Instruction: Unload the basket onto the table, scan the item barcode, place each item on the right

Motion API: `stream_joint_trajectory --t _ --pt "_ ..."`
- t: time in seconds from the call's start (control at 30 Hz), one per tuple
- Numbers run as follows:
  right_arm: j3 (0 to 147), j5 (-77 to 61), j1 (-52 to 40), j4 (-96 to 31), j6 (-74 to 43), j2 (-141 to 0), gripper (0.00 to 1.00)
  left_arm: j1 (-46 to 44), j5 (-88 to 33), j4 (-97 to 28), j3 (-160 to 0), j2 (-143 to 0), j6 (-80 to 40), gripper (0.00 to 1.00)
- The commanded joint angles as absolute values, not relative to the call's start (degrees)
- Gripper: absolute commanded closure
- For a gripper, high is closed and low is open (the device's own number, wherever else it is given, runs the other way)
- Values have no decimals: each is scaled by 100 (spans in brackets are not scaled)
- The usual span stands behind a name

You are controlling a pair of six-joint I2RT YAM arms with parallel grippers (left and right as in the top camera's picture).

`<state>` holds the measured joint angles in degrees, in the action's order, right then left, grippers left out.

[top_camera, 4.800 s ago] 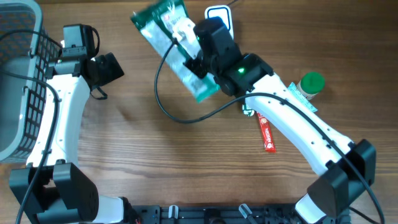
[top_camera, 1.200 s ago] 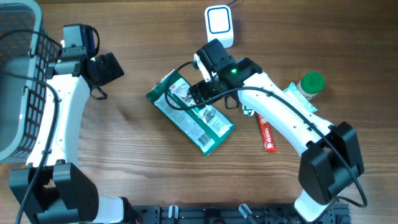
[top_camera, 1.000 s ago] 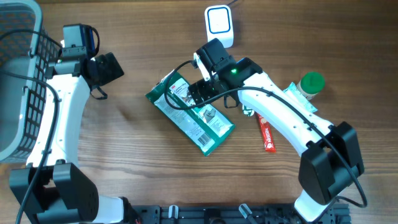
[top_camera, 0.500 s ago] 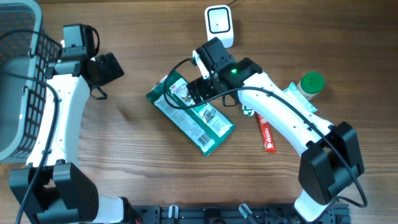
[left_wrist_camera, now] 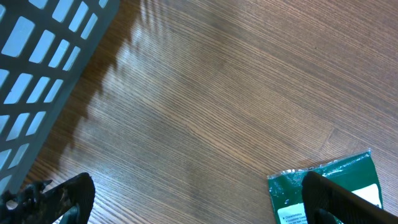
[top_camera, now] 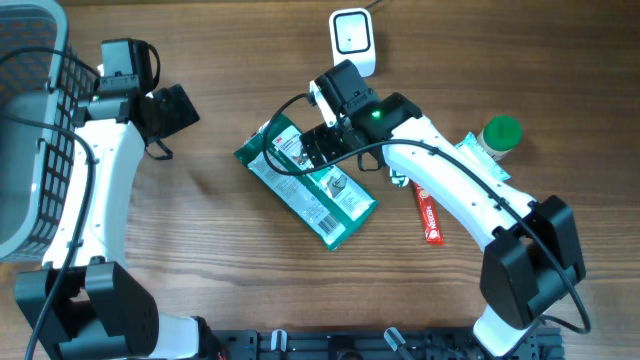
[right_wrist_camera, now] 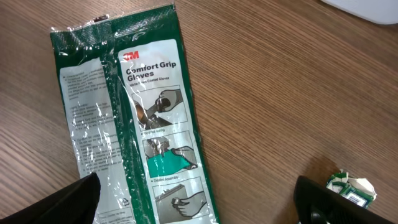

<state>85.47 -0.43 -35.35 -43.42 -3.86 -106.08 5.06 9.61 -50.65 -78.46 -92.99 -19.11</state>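
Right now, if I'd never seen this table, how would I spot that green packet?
Start at the wooden table and find the white scanner at its far edge. Just in front of it the green packet lies flat. Unlike the thin red stick and the green-capped bottle nearby, it is broad, with a white label reading Comfort Grip Gloves.

Green glove pack (top_camera: 310,195) (right_wrist_camera: 143,124), flat on the table (top_camera: 200,270) near its centre, white "3M Comfort Grip Gloves" label with small picture panels facing up, glossy film crinkled and glinting. Long axis slanted from 10 o'clock to 4 o'clock in the overhead view. White scanner (top_camera: 350,33), rounded, with a dark-rimmed window, at 12 o'clock from the pack near the far edge, not touching it.
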Motion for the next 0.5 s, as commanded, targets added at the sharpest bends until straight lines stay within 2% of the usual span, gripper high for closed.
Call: stream_joint_trajectory --t 0.0,0.47 --pt "8499 14 -3516 -4119 -447 -10731 0 543 1015 -5063 -7909 -9258 -1822 0" --pt "8471 -340 -3518 -3531 -390 -10661 0 543 1013 -5063 -7909 -9258 -1822 0"
